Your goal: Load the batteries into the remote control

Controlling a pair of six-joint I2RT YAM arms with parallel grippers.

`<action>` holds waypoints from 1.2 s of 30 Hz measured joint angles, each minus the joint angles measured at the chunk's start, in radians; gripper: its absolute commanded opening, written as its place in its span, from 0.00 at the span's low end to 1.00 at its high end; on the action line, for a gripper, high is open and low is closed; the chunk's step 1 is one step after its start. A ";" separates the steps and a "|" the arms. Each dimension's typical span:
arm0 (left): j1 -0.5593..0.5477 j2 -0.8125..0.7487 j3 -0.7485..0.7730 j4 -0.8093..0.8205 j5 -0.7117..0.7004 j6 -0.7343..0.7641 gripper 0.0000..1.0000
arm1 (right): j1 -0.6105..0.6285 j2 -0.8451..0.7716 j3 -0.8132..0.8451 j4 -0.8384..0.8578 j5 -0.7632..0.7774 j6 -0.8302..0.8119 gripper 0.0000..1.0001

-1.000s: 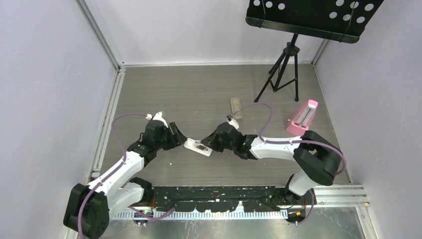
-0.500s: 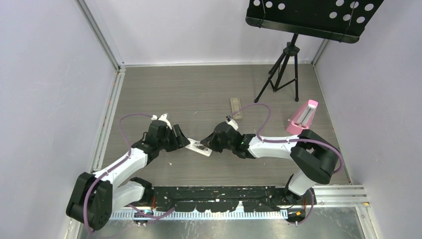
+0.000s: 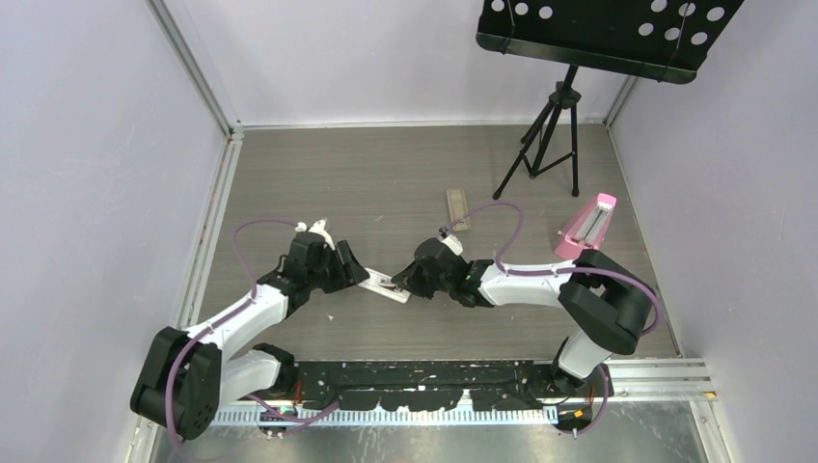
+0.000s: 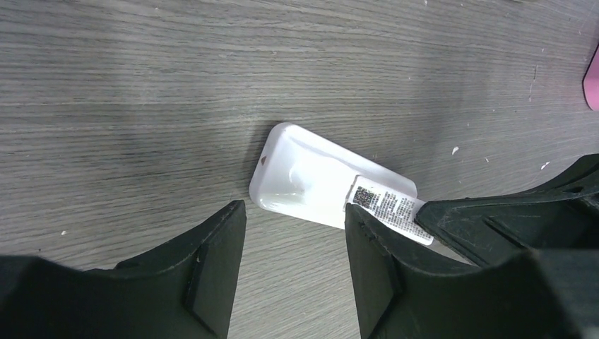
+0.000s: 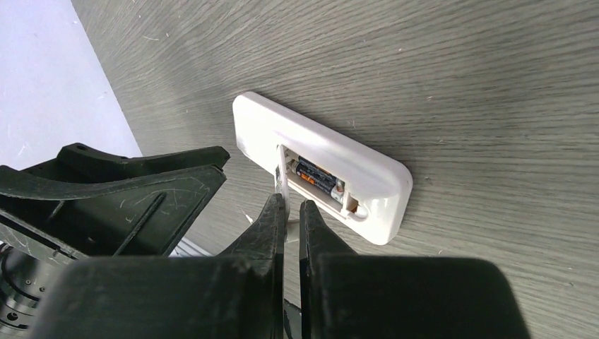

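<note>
Remote control (image 4: 311, 180), one, between left pincer (image 4: 293, 220), right pincer (image 5: 292, 210).

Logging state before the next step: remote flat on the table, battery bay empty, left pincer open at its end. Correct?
Not quite: the battery bay is not empty. The right wrist view shows a dark, orange-marked battery lying in it. The rest stands: remote control flat on the table, left pincer open at its end.

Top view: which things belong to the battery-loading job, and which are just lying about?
Job: remote, batteries in its recess, cover pinched by right gripper.
Lying about: tan bar, pink wedge, music stand.
</note>
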 measured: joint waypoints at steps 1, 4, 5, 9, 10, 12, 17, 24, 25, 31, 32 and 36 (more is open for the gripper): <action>0.000 0.003 0.000 0.002 0.000 0.000 0.55 | 0.000 0.002 0.000 0.000 0.000 0.000 0.00; 0.000 0.014 0.000 0.006 0.001 0.003 0.55 | 0.000 0.004 0.000 0.002 0.000 0.000 0.00; 0.000 0.017 0.000 0.009 0.002 0.003 0.55 | 0.000 0.006 0.000 0.005 0.000 0.000 0.00; 0.000 0.031 0.000 0.016 0.010 0.003 0.55 | 0.000 0.016 0.002 0.008 -0.003 -0.001 0.00; 0.000 0.034 0.000 0.016 0.012 0.004 0.55 | 0.000 0.016 0.002 0.009 -0.004 -0.001 0.00; 0.000 0.040 0.000 0.017 0.016 0.006 0.55 | 0.000 0.016 0.002 0.009 -0.004 -0.002 0.00; 0.000 0.053 0.000 0.021 0.018 0.019 0.54 | 0.000 0.016 0.003 0.006 -0.004 -0.012 0.00; 0.000 0.070 0.000 0.022 0.017 0.029 0.55 | -0.001 0.029 0.013 -0.004 -0.019 -0.021 0.11; 0.000 0.071 0.000 0.022 0.017 0.029 0.56 | -0.002 0.030 0.016 -0.007 -0.020 -0.021 0.13; 0.000 0.074 0.000 0.022 0.017 0.031 0.57 | -0.002 0.031 0.033 -0.035 -0.019 -0.031 0.29; 0.000 0.074 0.000 0.022 0.017 0.031 0.57 | -0.002 0.031 0.035 -0.048 -0.019 -0.033 0.31; 0.000 0.075 0.000 0.022 0.017 0.033 0.59 | -0.001 0.030 0.036 -0.097 -0.025 -0.038 0.39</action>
